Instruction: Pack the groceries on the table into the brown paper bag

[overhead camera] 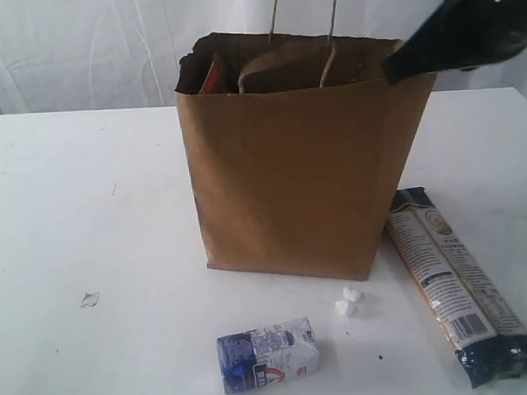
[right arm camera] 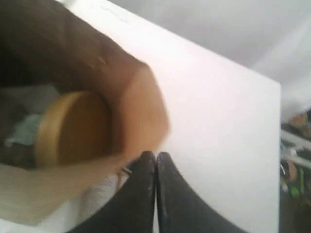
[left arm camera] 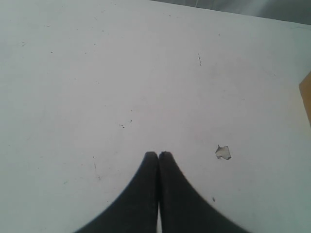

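Note:
The brown paper bag (overhead camera: 293, 174) stands upright mid-table with its mouth open and two loop handles up. A brown-red pouch (overhead camera: 213, 75) pokes out at its left inner edge. Through the mouth, the right wrist view shows the jar's olive-gold lid (right arm camera: 73, 127) inside the bag (right arm camera: 141, 104). A small blue-white carton (overhead camera: 268, 355) lies in front of the bag. The long dark-blue-and-cream packet (overhead camera: 460, 285) lies to its right. My right gripper (overhead camera: 389, 71) (right arm camera: 156, 155) is shut and empty at the bag's upper right rim. The left gripper (left arm camera: 158, 155) is shut over bare table (left arm camera: 121, 73).
Two small white crumbs (overhead camera: 348, 300) lie just in front of the bag. A torn scrap (overhead camera: 89, 299) (left arm camera: 223, 152) sits on the table's left part. A white curtain hangs behind the table.

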Action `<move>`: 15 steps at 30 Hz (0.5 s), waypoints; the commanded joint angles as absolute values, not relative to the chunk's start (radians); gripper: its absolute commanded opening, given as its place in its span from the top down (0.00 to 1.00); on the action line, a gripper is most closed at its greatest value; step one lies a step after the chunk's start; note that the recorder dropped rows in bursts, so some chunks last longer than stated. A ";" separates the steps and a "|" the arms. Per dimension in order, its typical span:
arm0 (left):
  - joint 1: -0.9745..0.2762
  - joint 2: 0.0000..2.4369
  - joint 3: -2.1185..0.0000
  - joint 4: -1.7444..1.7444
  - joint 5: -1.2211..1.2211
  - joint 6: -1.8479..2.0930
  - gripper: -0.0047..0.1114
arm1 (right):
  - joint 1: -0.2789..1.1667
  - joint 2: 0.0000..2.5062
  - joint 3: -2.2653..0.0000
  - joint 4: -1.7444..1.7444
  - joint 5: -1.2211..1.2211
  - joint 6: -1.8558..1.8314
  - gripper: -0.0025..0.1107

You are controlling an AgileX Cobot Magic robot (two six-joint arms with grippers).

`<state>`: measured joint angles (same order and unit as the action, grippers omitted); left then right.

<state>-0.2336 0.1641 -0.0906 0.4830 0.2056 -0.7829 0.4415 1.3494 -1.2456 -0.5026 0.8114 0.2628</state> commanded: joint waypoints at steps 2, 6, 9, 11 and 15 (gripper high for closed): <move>-0.232 0.160 -0.083 0.487 0.203 -0.786 0.96 | 0.427 1.337 -1.243 -0.498 1.081 0.333 0.98; -0.232 0.160 -0.083 0.487 0.203 -0.786 0.96 | 0.427 1.337 -1.209 -0.342 1.145 0.333 0.98; -0.232 0.160 -0.083 0.487 0.203 -0.786 0.96 | 0.427 1.343 -1.152 -0.167 1.087 0.333 0.98; -0.232 0.160 -0.083 0.487 0.203 -0.786 0.96 | 0.427 1.355 -1.108 -0.033 1.031 0.281 0.98; -0.232 0.160 -0.083 0.487 0.203 -0.786 0.96 | 0.429 1.419 -1.018 0.262 0.950 -0.039 0.98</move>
<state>-0.2336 0.1641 -0.0906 0.4830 0.2056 -0.7829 0.4303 1.3833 -1.0657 0.0926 1.0092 0.1441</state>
